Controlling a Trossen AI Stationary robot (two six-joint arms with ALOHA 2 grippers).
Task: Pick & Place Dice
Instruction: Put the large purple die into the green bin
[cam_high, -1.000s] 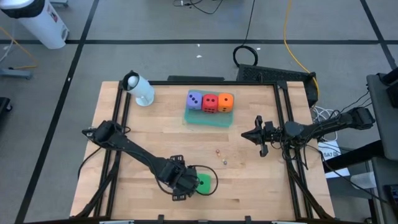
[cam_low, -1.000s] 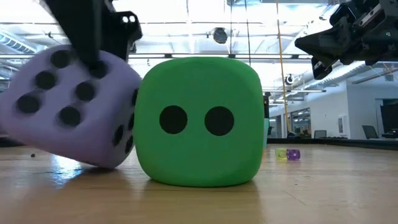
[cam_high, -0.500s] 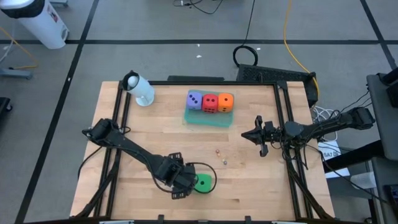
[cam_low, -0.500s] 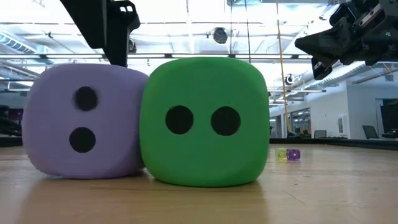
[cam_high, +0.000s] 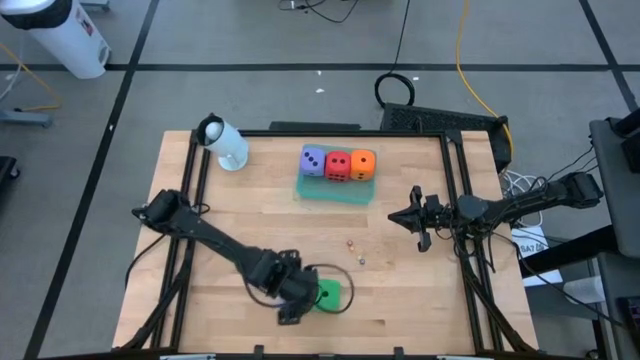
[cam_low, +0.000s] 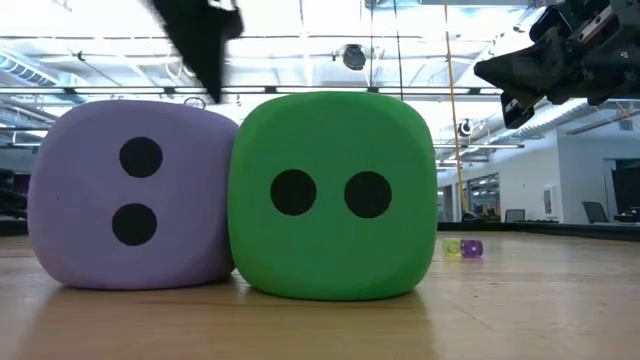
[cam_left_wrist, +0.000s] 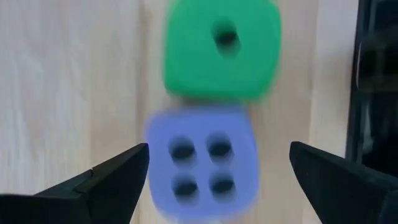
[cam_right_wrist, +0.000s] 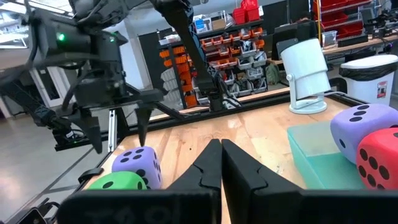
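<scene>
A purple die (cam_low: 135, 195) rests on its bottom face on the wooden table, side by side against a green die (cam_low: 330, 195). My left gripper (cam_left_wrist: 219, 148) hangs open straight above the purple die (cam_left_wrist: 202, 162), one finger out past each side, touching nothing. In the high view it (cam_high: 292, 300) hides the purple die beside the green one (cam_high: 329, 293). Another purple die (cam_high: 313, 160), a red die (cam_high: 338, 165) and an orange die (cam_high: 362, 163) sit on a teal tray (cam_high: 335, 192). My right gripper (cam_high: 414, 218) waits shut at the table's right.
A white cylinder-shaped device (cam_high: 225, 143) stands at the table's far left corner. Tiny specks (cam_high: 355, 251) lie mid-table between tray and green die. A black frame (cam_high: 455, 215) runs along the table's edges. Bare wood lies left of the tray and along the near edge.
My left gripper has let go of the purple die and risen clear of it. The die, which hung tilted with one edge off the table, has tipped down flat onto the table against the green die.
</scene>
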